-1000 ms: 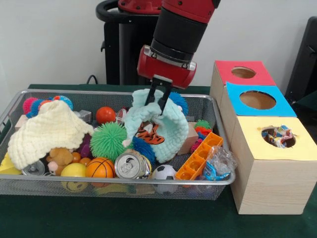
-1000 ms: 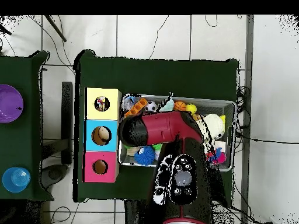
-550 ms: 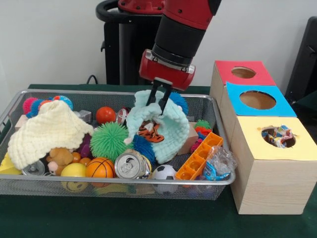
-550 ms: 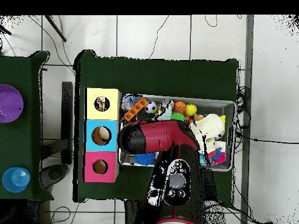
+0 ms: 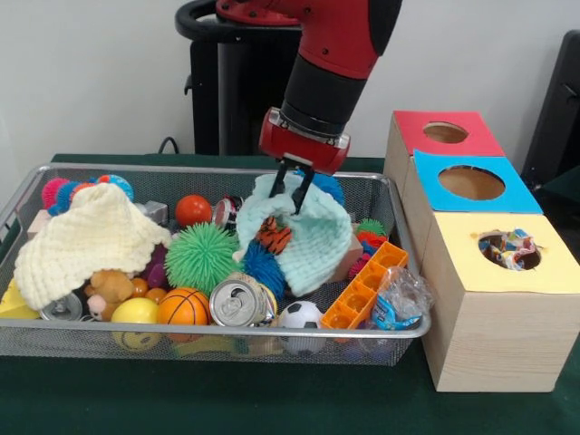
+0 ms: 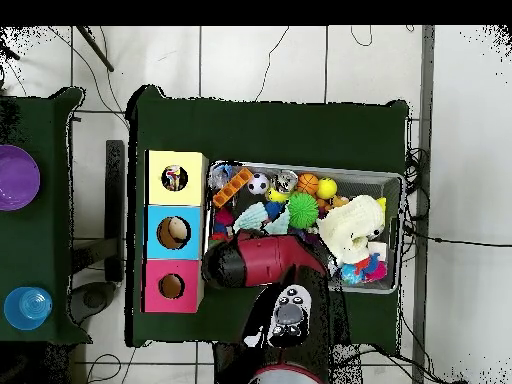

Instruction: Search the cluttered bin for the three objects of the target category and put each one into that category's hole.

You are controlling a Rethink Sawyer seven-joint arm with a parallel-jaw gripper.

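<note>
We see the claw (image 5: 297,188) clenched on the mint knit cloth (image 5: 313,237), raised over the mesh bin (image 5: 195,343) w/ clutter, on the green counter (image 5: 227,399); white wall behind, tiled floor (image 6: 260,60) around.

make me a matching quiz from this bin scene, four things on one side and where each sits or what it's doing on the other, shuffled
Things:
1. mint cloth
2. cream cloth
3. can
4. orange tray

Places or states:
A. lying on its side at the bin's front wall, near the middle
B. leaning at the bin's end nearest the boxes
C. pinched at its top by the tool
D. draped over toys at the bin's end farthest from the boxes

Pairs: 1-C, 2-D, 3-A, 4-B
</note>
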